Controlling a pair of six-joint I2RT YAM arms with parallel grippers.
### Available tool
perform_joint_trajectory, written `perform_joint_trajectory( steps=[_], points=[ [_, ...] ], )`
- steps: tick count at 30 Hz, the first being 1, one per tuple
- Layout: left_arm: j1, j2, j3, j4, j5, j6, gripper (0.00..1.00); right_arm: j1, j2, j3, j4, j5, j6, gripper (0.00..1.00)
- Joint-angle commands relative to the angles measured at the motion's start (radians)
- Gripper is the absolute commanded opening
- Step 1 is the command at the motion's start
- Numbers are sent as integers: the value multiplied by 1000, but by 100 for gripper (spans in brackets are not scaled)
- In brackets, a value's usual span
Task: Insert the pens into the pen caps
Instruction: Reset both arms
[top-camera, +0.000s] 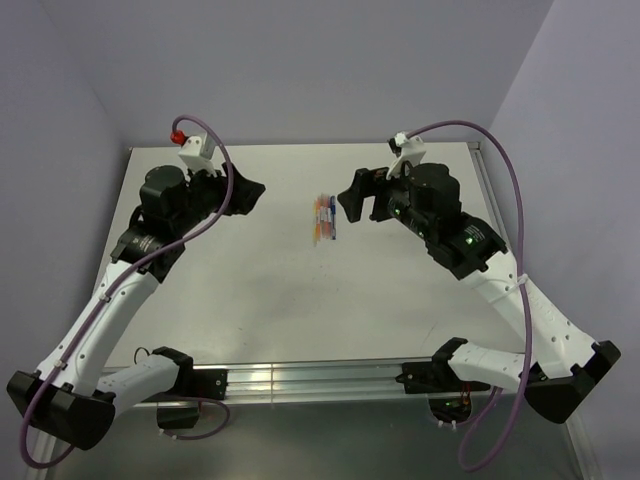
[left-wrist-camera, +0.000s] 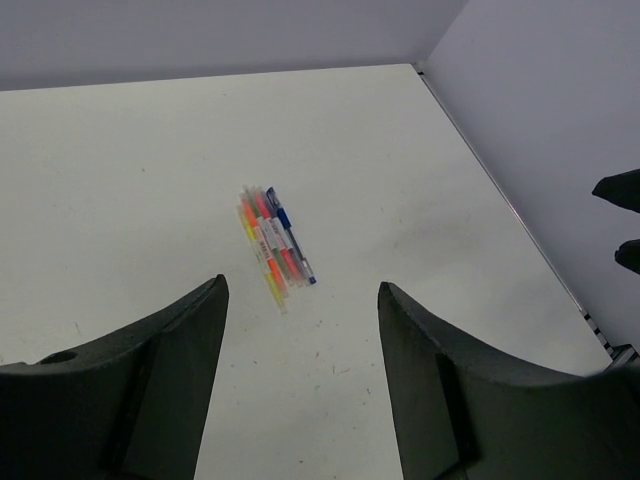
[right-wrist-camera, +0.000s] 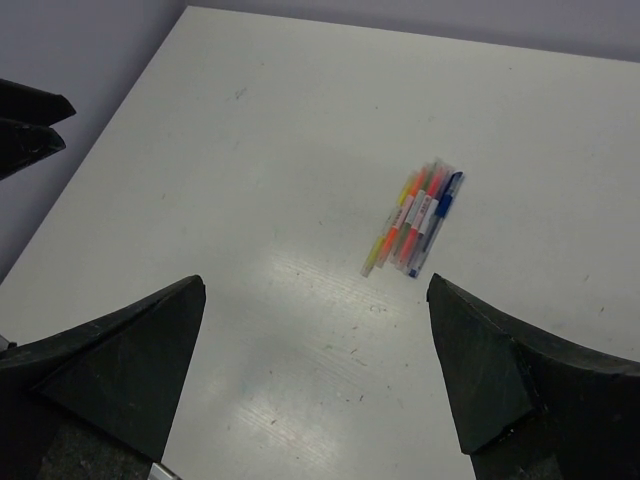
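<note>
A small bundle of thin pens (top-camera: 323, 218) in yellow, orange, red, pink and dark blue lies side by side at the middle of the white table (top-camera: 270, 300). It also shows in the left wrist view (left-wrist-camera: 273, 243) and in the right wrist view (right-wrist-camera: 415, 222). I cannot make out separate pen caps. My left gripper (top-camera: 250, 192) is open and empty, held above the table left of the pens. My right gripper (top-camera: 362, 200) is open and empty, just right of the pens. In each wrist view the dark fingers (left-wrist-camera: 150, 370) (right-wrist-camera: 500, 370) stand wide apart.
Purple-grey walls (top-camera: 300, 70) close the table at the back and sides. A metal rail (top-camera: 310, 380) runs along the near edge between the arm bases. The right arm's fingertips (left-wrist-camera: 625, 215) show at the edge of the left wrist view.
</note>
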Motion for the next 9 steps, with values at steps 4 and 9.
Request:
perform_joint_trajectory(
  steps=[4,9],
  points=[
    [-2,-12,-23,71,25,10,67,-25,-38,-10,56,-20,12,100],
    [-1,-8,-23,74,37,12,68,-36,-53,-23,68,-15,15,100]
  ],
)
